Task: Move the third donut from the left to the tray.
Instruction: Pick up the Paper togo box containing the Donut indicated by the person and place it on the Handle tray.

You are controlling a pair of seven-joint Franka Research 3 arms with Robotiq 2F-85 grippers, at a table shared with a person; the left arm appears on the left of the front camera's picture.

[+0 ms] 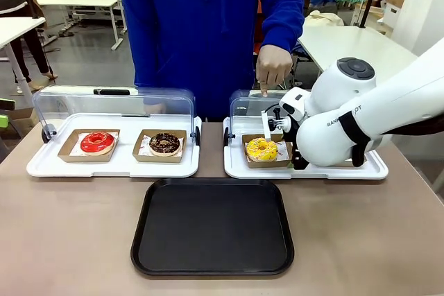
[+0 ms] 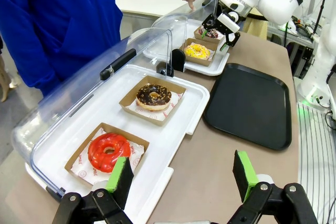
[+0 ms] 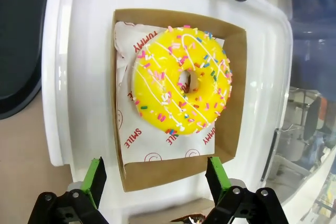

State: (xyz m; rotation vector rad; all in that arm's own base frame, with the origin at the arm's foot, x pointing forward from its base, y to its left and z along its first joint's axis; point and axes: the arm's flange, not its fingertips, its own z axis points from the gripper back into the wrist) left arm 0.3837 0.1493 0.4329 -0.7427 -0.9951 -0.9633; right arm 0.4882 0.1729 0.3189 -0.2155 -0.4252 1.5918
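The yellow donut (image 3: 181, 85) sits in its brown box, middle right of the front picture. The right gripper (image 3: 156, 179) hangs over it, jaws wide open, holding nothing. The left gripper (image 2: 184, 177) is open too. The black tray (image 1: 212, 227) lies lower middle.

Red donut (image 1: 97, 142), chocolate donut (image 1: 164, 143) in cardboard trays on left white tray (image 1: 41, 166); clear lid (image 1: 111, 102) raised behind.

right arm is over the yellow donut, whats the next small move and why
Probably lower the right pincer straight down: its green pads stand open, above the right edge of the shallow brown cardboard holder under the yellow-glazed sprinkled ring donut, nothing gripped, and the flat black plastic tray waits.
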